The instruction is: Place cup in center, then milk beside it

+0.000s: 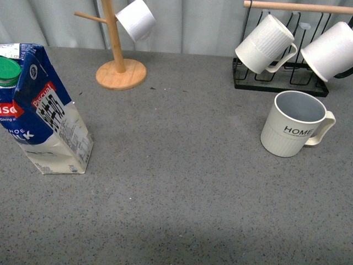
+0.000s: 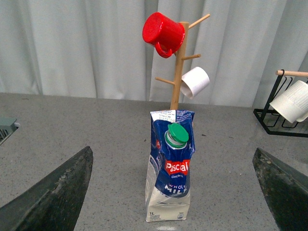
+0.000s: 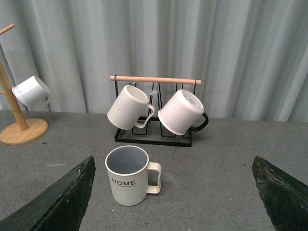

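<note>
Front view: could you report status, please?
Left claw, right claw open, empty. Cream ribbed HOME mug upright, right side. Blue milk carton far left. Nothing between.

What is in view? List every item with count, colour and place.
HOME mug: 1, cream, table right, before the rack.
milk carton: 1, blue and cream, green cap, table left.
mug tree: 1, wooden, back left.
small cup: 1, white, on the tree.
red cup: 1, red, top of the tree.
rack: 1, black wire with wooden bar, back right.
ribbed mug: 1, white, hanging on rack.
dark-handled mug: 1, white, hanging on rack.
table: 1, grey speckled.
curtain: 1, pale, behind.
left gripper: 1, dark, open.
right gripper: 1, dark, open.
</note>
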`<state>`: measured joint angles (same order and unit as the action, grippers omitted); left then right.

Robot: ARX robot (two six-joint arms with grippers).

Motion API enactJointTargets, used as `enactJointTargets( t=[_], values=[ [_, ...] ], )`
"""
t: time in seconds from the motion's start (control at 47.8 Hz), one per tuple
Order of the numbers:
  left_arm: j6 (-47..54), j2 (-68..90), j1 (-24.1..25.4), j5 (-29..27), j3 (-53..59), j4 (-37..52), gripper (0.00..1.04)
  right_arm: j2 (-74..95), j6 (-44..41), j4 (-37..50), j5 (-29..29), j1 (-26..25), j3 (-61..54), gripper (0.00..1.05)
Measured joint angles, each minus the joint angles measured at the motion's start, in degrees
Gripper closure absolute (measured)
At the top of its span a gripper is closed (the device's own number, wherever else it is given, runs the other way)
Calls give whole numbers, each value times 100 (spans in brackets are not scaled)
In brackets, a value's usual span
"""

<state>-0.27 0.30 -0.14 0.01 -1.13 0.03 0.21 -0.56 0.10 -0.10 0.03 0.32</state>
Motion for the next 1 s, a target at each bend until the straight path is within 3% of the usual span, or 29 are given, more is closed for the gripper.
enactJointTargets(
  t=[0.586,0.67,0.712,1.005],
  values=[
    [0,0,0,0,0,0,7,0,0,0,2,0,0,9],
    [0,0,0,0,0,0,7,444,-396,-616,767,140,254,9],
    [2,-2,0,-4,0,0,7,800,-511,-688,876,127,352,9],
    [2,-7,0,-2,0,0,7,4745,-304,1126,468,-223,1436,9]
  ],
)
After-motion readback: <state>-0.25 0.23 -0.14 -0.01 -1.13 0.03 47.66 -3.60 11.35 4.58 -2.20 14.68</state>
